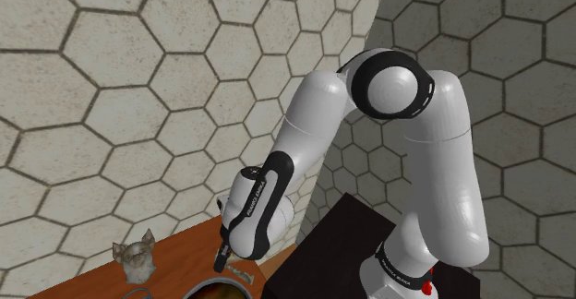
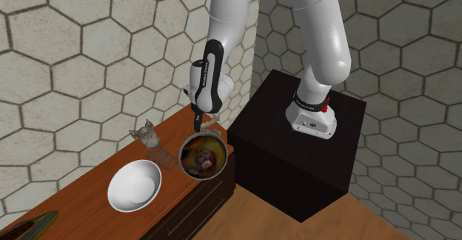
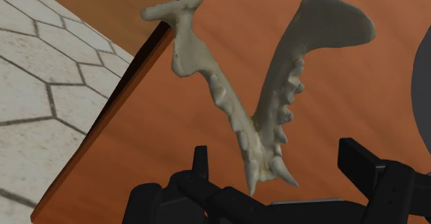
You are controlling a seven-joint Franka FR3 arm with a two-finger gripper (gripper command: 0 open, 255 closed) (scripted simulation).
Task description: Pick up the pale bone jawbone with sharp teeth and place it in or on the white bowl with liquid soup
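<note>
Tool (image 3: 280, 162) released, fingers apart astride jawbone (image 3: 259, 129) tip, no contact visible. Jawbone flat on counter (image 3: 173, 146), near edge. Step: pre-grasp. Next (my guess): lower, clench across toothed front, lift, carry past dark pot (image 2: 201, 157) to bowl (image 2: 132, 190).

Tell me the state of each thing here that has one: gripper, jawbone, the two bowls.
jawbone: lying on the wooden table, not held.
gripper: open, fingers either side of the jawbone's front teeth, not touching it.
white bowl: upright on the table, no jawbone in it.
dark bowl: upright, holding dark contents.
</note>
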